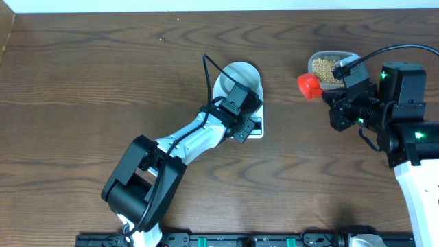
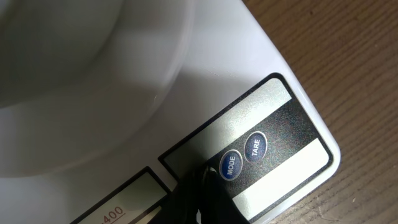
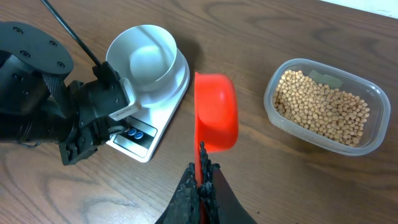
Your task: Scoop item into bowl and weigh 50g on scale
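My left jaws are shut into one blunt tip, lowered over the button strip of the scale (image 3: 163,106), probably so I can zero it with the empty bowl (image 3: 146,59) sitting on top, mid-surface toward the far edge. My right jaws clamp the handle of a red scoop (image 3: 216,112), held between the scale and the clear tub (image 3: 271,106) of beans (image 3: 323,106) near the far right corner. Only the left wrist view shows the tip at MODE (image 2: 231,165), beside TARE (image 2: 256,147). The overhead view shows the scoop empty.
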You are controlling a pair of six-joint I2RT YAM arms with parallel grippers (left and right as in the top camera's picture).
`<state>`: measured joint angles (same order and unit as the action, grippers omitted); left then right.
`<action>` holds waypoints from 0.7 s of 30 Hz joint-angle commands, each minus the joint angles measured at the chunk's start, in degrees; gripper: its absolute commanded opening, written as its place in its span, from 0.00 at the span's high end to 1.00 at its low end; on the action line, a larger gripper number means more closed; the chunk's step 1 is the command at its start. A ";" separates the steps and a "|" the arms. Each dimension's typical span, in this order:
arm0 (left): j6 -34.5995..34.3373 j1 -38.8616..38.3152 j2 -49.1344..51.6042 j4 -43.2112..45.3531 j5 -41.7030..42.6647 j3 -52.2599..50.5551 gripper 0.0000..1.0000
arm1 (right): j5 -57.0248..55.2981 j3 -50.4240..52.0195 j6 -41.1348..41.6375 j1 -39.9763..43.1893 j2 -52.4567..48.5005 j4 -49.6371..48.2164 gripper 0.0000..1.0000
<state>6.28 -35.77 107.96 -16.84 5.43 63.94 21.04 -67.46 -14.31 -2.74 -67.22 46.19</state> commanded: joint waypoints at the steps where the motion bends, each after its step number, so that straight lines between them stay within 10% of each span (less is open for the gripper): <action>1: 1.01 0.55 4.68 -1.66 -3.15 -3.72 0.93 | 0.55 -1.16 0.52 0.42 0.02 -0.37 0.99; 21: 1.53 0.55 7.89 -2.27 -9.84 -3.72 0.93 | 0.57 -1.16 0.52 0.39 0.02 -0.55 0.99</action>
<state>7.35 -35.92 108.77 -16.51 5.08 64.27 21.04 -67.46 -14.31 -2.74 -67.22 45.76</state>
